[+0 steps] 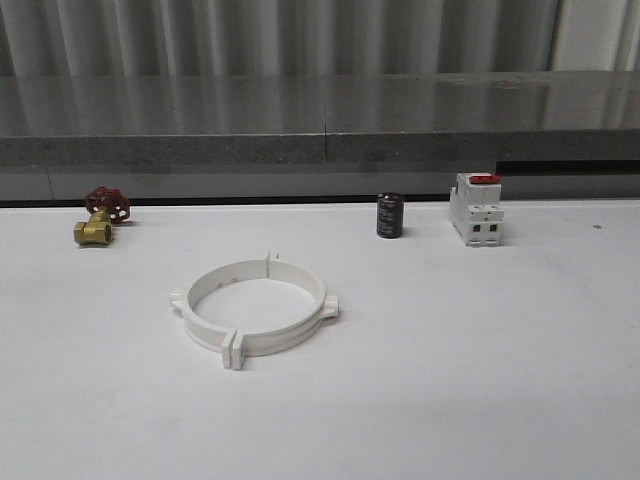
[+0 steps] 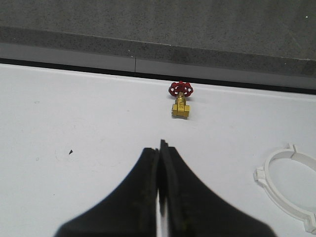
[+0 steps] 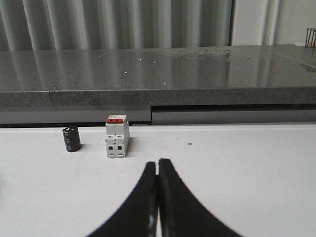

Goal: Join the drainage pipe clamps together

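The two white drainage pipe clamps (image 1: 254, 304) lie on the white table as one wide ring, their flat end tabs meeting at the near side and at the far side. A part of this ring (image 2: 289, 187) also shows at the edge of the left wrist view. My left gripper (image 2: 161, 147) is shut with nothing between its black fingers, hanging over bare table away from the ring. My right gripper (image 3: 157, 165) is shut and empty too, over bare table short of the breaker block.
A brass valve with a red handwheel (image 1: 101, 214) sits at the back left. A black cylinder (image 1: 390, 215) and a white breaker block with a red switch (image 1: 475, 207) stand at the back right. A grey ledge (image 1: 320, 150) runs behind the table.
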{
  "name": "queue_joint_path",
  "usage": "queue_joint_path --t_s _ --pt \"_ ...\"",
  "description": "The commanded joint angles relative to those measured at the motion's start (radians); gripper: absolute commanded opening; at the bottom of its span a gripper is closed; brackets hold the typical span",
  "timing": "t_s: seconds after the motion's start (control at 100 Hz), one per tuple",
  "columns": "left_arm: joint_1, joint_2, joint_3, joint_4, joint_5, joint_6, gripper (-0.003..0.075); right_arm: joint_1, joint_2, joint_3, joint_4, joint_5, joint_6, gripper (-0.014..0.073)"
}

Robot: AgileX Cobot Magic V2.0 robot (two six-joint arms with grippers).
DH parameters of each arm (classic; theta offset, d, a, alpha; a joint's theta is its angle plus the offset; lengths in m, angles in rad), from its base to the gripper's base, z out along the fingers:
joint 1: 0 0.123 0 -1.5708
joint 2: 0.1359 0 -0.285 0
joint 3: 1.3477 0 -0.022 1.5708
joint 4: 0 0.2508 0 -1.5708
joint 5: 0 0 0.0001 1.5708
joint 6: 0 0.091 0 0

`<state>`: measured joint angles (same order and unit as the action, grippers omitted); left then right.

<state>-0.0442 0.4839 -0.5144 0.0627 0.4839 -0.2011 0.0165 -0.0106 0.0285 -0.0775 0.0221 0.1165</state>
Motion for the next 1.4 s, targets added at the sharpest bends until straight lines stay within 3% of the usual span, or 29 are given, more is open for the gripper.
queue_joint_path --t_s 0.0,0.21,0.4,0.5,0.82,1.39 --pt "0.006 0.003 -0.027 -0.005 -0.076 0.002 -0.002 0.001 -0.019 -0.02 0.001 -0.085 0.0 -0.0067" --pt "0.006 0.0 -0.005 -0.005 -0.111 0.002 -0.002 0.001 -0.019 -0.02 0.001 -0.085 0.0 -0.0067" --pt "0.006 -0.102 0.148 -0.007 -0.44 0.002 -0.002 0.001 -0.019 -0.02 0.001 -0.085 0.0 -0.0067" --pt "0.006 -0.212 0.258 0.017 -0.504 0.002 -0.002 0.001 -0.019 -0.02 0.001 -0.085 0.0 -0.0067" --pt "0.006 -0.522 0.512 0.028 -0.506 -0.021 -0.002 0.001 -0.019 -0.02 0.001 -0.085 0.0 -0.0067" --pt "0.006 -0.519 0.558 0.03 -0.52 -0.055 -0.002 0.001 -0.019 -0.02 0.001 -0.086 0.0 -0.0067"
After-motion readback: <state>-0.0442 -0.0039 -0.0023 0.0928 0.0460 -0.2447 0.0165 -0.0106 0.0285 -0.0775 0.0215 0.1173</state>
